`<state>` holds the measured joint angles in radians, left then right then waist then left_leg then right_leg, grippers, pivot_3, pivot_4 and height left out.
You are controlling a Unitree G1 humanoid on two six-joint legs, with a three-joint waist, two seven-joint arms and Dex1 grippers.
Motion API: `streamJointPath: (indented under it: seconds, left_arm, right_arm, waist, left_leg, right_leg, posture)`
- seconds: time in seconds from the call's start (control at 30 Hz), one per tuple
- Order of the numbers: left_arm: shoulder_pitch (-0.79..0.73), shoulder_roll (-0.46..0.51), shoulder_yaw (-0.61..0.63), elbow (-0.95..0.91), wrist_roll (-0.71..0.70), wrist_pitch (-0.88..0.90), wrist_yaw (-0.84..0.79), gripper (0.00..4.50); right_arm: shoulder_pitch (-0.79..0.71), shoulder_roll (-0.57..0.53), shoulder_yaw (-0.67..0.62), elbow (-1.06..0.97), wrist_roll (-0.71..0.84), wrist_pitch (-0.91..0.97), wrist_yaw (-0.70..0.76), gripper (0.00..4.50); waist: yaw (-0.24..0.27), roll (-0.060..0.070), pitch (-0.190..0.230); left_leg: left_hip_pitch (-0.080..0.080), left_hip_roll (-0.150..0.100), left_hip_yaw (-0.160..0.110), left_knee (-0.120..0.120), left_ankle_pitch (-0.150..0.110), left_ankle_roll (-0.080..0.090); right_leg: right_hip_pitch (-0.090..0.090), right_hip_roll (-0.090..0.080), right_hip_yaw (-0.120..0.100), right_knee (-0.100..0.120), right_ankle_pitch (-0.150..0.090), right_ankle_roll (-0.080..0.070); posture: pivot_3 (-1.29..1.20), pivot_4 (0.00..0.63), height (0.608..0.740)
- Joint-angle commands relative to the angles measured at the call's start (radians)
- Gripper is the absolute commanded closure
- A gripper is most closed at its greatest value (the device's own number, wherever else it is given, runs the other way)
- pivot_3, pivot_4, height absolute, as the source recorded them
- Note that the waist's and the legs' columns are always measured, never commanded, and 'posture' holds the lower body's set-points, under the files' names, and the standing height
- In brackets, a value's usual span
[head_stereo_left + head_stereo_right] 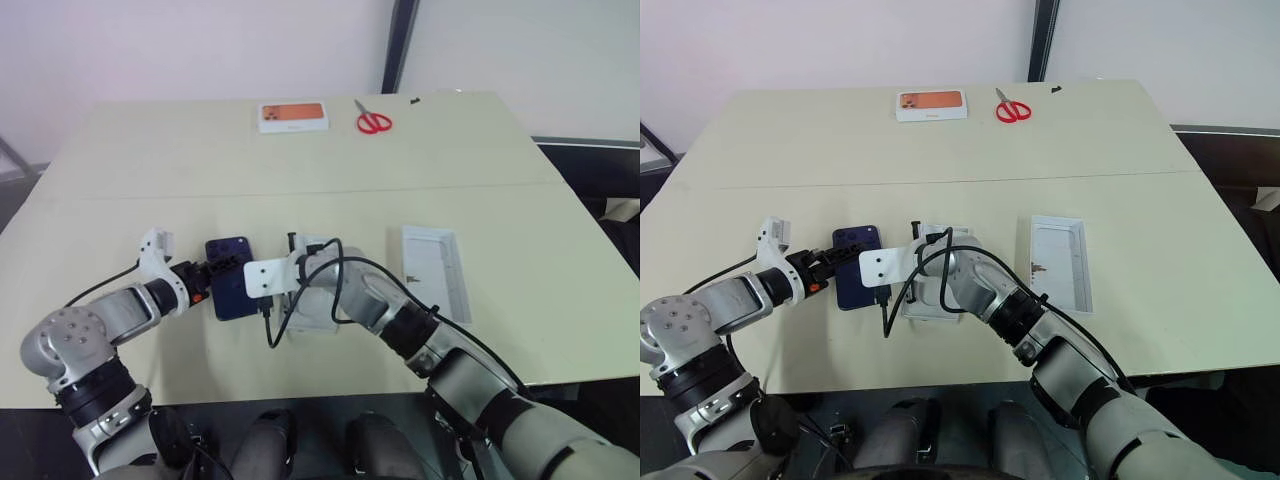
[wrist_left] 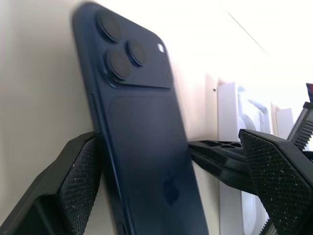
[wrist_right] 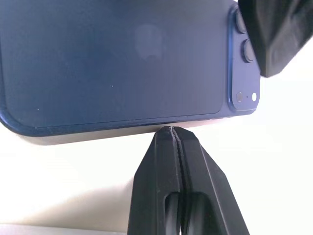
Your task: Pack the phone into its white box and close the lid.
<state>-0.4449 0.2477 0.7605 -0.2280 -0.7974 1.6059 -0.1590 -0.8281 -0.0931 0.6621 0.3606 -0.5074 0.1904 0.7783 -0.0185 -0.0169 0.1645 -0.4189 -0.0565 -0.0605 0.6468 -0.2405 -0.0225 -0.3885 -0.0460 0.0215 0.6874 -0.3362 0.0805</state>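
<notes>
I see the phone (image 1: 229,277) lying back-up on the counter (image 1: 300,170), just left of the white box (image 1: 318,310). My left tool (image 2: 171,171) straddles it, fingers wide; my right tool (image 3: 175,142), fully closed and empty, meets its edge.

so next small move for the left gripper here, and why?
Probably close the left gripper on the phone. Its fingers are spread to either side of the phone, one pad against the edge, the other standing off. The shut right gripper has its tips at the phone's long edge, seemingly bracing it. The phone lies on the table, not in the white box beside it.
</notes>
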Motion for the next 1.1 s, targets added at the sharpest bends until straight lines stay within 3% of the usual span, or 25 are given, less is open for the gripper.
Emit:
streamJointPath:
  seconds: [0.03, 0.13, 0.23, 0.57, 0.67, 0.77, 1.03, 1.1]
  left_arm:
    - [-0.007, 0.001, 0.003, -0.009, -0.03, 0.009, 0.005, 0.0]
    - [-0.006, -0.014, 0.009, -0.008, -0.044, 0.009, 0.013, 0.0]
    - [-0.004, -0.025, 0.016, -0.009, -0.055, 0.009, 0.024, 0.76]
    - [-0.021, -0.053, 0.08, 0.011, -0.131, 0.009, 0.079, 0.76]
    - [-0.021, -0.059, 0.092, 0.012, -0.156, 0.009, 0.106, 1.94]
    - [-0.027, -0.065, 0.109, 0.018, -0.185, 0.009, 0.138, 3.4]
    - [-0.043, -0.099, 0.183, 0.035, -0.282, 0.009, 0.234, 3.4]
    - [-0.044, -0.109, 0.197, 0.037, -0.306, 0.009, 0.258, 3.95]
  right_arm:
    - [0.006, 0.007, 0.001, -0.027, 0.006, -0.001, 0.01, 4.46]
    - [0.007, 0.006, -0.001, -0.028, 0.006, 0.001, 0.01, 4.46]
    - [0.006, -0.003, -0.009, -0.039, 0.008, 0.004, 0.015, 4.5]
    - [0.004, -0.03, -0.039, -0.123, 0.027, 0.049, 0.043, 4.5]
    - [0.008, -0.032, -0.039, -0.133, 0.028, 0.058, 0.043, 4.5]
    - [0.004, -0.034, -0.049, -0.142, 0.036, 0.071, 0.042, 4.5]
    - [-0.01, -0.054, -0.119, -0.217, 0.081, 0.14, 0.055, 4.5]
    - [-0.008, -0.064, -0.132, -0.237, 0.089, 0.156, 0.059, 4.5]
  waist:
    - [0.0, 0.0, 0.0]
    - [0.0, 0.0, 0.0]
    - [0.001, 0.0, 0.0]
    - [0.001, 0.0, 0.0]
    - [0.001, -0.001, 0.0]
    - [0.002, -0.001, 0.0]
    - [0.002, -0.001, 0.001]
    - [0.002, -0.001, 0.001]
  left_leg:
    - [0.0, 0.0, 0.0, 0.0, 0.0, 0.0]
    - [0.0, 0.0, 0.0, 0.0, 0.0, 0.0]
    - [0.0, 0.0, 0.0, 0.0, 0.0, 0.0]
    - [-0.001, 0.0, 0.0, 0.0, 0.0, 0.0]
    - [-0.001, 0.0, 0.0, 0.0, 0.0, 0.0]
    - [-0.001, 0.0, 0.0, 0.0, 0.0, 0.0]
    - [-0.001, 0.0, 0.0, 0.0, 0.0, 0.0]
    - [-0.001, 0.0, 0.0, 0.0, 0.0, 0.0]
  right_leg:
    - [0.0, 0.0, 0.0, 0.0, 0.0, 0.0]
    - [0.0, 0.0, 0.0, 0.0, 0.0, 0.0]
    - [0.0, 0.0, 0.0, 0.0, 0.0, 0.0]
    - [0.0, 0.0, 0.0, 0.0, 0.0, 0.0]
    - [0.0, 0.0, 0.0, 0.0, 0.0, 0.0]
    - [0.0, 0.0, 0.0, 0.0, 0.0, 0.0]
    - [0.0, 0.0, 0.0, 0.0, 0.0, 0.0]
    - [0.0, 0.0, 0.0, 0.0, 0.0, 0.0]
  posture:
    - [0.0, 0.15, 0.74]
    - [0.0, 0.15, 0.74]
    - [0.0, 0.15, 0.74]
    - [0.0, 0.15, 0.74]
    - [0.0, 0.15, 0.74]
    - [0.0, 0.15, 0.74]
    - [0.0, 0.15, 0.74]
    - [0.0, 0.15, 0.74]
